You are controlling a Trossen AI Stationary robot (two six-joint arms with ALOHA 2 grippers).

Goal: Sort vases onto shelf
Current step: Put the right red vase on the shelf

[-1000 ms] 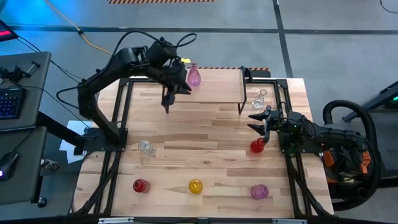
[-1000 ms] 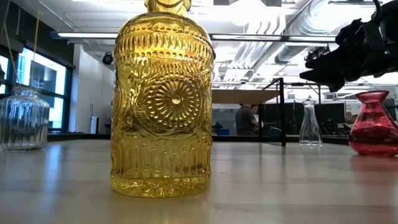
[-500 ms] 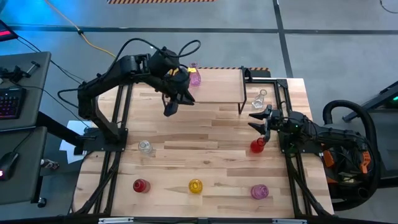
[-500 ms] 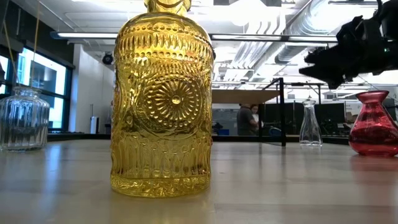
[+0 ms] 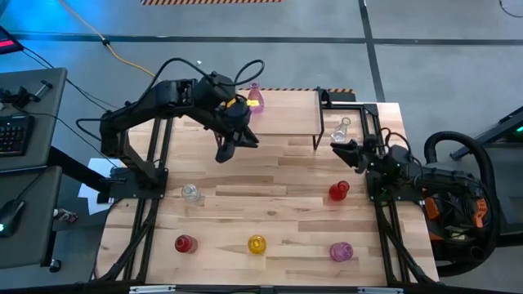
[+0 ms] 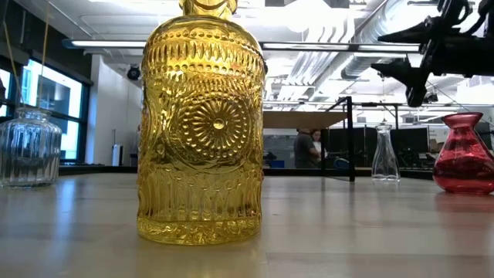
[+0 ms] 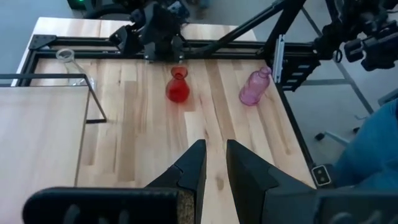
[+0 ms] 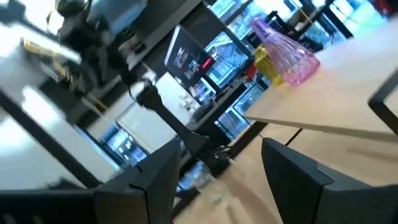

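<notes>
— Six vases stand on the table (image 5: 278, 167), and at least one on the shelf (image 5: 282, 114). Working from the shelf's left side?

— Well left of it and nearer the front edge: a clear vase (image 5: 190, 193), then a red vase (image 5: 185, 243) at the front. A yellow vase (image 5: 257, 244) stands front of the shelf. On the shelf's left end sits a pink vase (image 5: 255, 97).

— The left gripper (image 5: 222, 153)?

— Just off the shelf's front-left corner, fingers close together with a narrow gap, holding nothing.

— And to the right?

— A second clear vase (image 5: 341, 129) by the shelf's right legs. The right gripper (image 5: 339, 144) hangs beside it, jaws spread wide and empty. Another red vase (image 5: 338, 191) and a second pink vase (image 5: 341, 251) stand farther forward.
</notes>
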